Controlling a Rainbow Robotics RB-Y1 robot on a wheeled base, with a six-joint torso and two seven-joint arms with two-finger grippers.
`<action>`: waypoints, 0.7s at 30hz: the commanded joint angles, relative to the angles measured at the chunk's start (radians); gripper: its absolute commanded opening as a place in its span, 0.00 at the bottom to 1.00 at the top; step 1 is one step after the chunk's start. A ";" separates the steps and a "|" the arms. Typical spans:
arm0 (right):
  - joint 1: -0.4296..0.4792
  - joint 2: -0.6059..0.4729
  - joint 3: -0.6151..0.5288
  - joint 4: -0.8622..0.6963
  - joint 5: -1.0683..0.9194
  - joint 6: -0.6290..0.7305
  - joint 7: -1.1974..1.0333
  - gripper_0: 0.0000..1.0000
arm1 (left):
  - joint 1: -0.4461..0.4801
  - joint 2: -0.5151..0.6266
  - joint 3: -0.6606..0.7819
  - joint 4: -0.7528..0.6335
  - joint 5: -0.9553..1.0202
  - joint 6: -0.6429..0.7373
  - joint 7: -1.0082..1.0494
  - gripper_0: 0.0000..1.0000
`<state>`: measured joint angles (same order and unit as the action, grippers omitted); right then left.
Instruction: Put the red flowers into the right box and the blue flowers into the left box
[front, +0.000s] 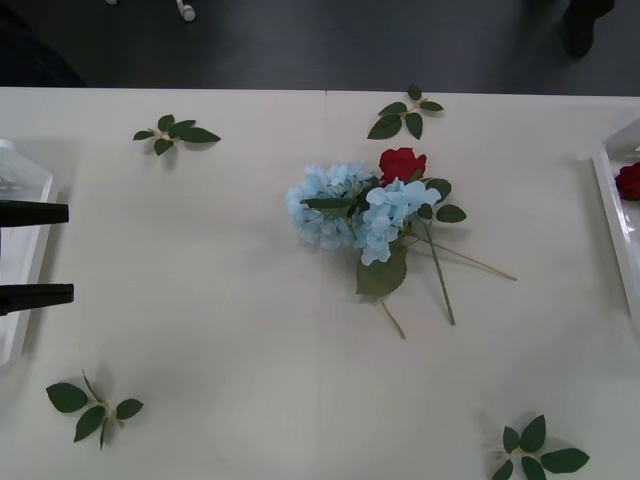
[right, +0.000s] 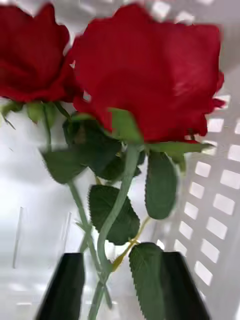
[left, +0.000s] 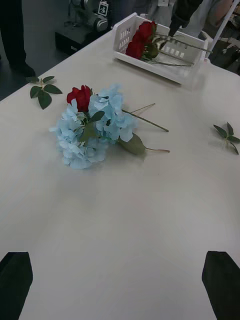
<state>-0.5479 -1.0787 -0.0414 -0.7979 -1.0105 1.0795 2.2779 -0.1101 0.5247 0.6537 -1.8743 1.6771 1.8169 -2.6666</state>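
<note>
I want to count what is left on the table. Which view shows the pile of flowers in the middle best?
The front view: it looks straight down on the pile, so two blue flowers and one red flower separate clearly. The left wrist view shows the same pile aslant. The right wrist view shows red flowers in the right box instead.

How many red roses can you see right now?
3: one rose on the table against the blue flowers, two roses in the right box. More may be hidden.
</note>
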 joint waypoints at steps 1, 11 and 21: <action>-0.017 -0.001 -0.023 0.031 -0.057 -0.046 -0.021 0.85 | -0.014 0.017 0.012 -0.011 0.003 -0.010 -0.039 1.00; -0.018 -0.003 -0.061 0.022 -0.071 -0.026 -0.051 0.85 | -0.014 0.017 0.012 -0.011 0.003 -0.010 -0.039 1.00; -0.056 -0.007 -0.141 -0.201 0.085 0.255 -0.282 0.85 | -0.014 0.017 0.012 -0.011 0.003 -0.010 -0.039 1.00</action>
<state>-0.5563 -1.0787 -0.1858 -0.9126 -0.9433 1.3054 2.0624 -0.1101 0.5247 0.6537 -1.8743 1.6771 1.8169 -2.6666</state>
